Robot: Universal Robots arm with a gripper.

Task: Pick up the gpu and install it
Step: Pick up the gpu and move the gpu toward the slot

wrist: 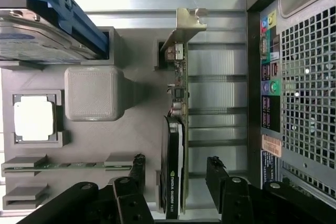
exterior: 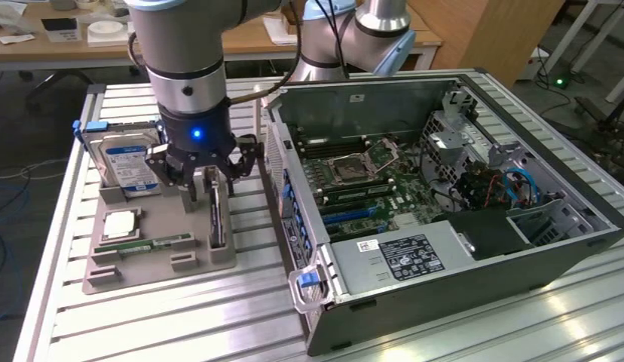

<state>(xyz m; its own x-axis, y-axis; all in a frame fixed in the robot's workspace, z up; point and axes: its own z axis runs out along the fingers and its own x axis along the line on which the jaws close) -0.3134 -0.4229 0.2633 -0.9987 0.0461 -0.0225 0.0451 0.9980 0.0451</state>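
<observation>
The gpu (exterior: 218,215) (wrist: 176,145) stands on edge in a slot of the grey holder tray (exterior: 161,264) (wrist: 136,124). It is a thin black card with a green circuit board and a silver bracket end (wrist: 185,24). My gripper (exterior: 216,181) (wrist: 176,165) hangs directly over it, open. One black finger (wrist: 137,169) is on one side of the card and the other finger (wrist: 214,174) on the opposite side. Both fingers stand apart from the card, with gaps showing. The open computer case (exterior: 553,226) lies beside the tray at the exterior view's right, with its motherboard (exterior: 368,177) exposed.
The tray also carries a silver hard drive (exterior: 129,162) (wrist: 37,38) in a blue bracket, a processor chip (exterior: 121,224) (wrist: 34,119) and a green memory stick (exterior: 141,245) (wrist: 68,166). The case's rear wall (wrist: 294,93) stands close beside the gpu. Everything rests on a slatted metal table (exterior: 171,324).
</observation>
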